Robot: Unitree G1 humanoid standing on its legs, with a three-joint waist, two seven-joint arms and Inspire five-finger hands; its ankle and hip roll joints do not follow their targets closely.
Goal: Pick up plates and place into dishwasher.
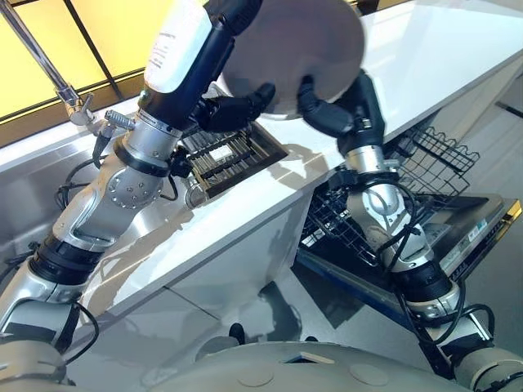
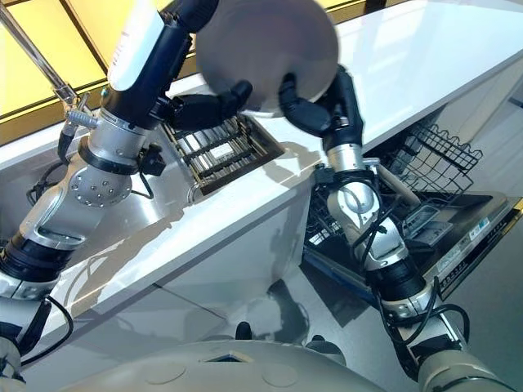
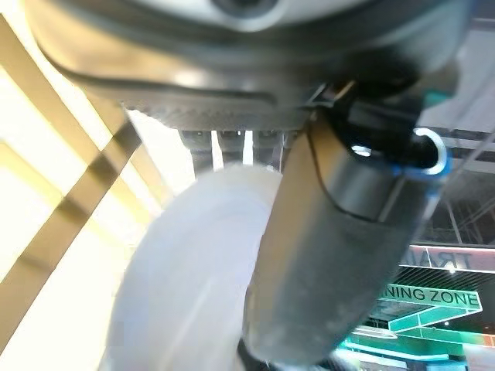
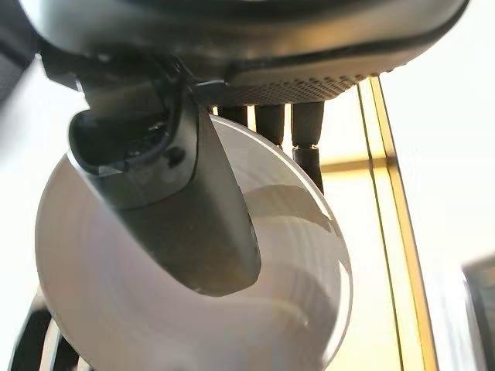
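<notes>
The right hand (image 1: 331, 110) pinches a white plate (image 1: 298, 53) by its near rim, above the counter (image 1: 425, 57). It looks rigid, smooth, breakable — best gripped at the edge.

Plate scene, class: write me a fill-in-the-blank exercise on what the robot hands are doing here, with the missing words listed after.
1. The white plate is gripped by only ____ robot hand, the right robot hand.
2. The plate is held up above the white ____.
3. Below the right arm, the dishwasher door is ____.
4. The wire rack pulled out of the dishwasher is coloured ____.

Missing words: one; counter; open; black
</notes>
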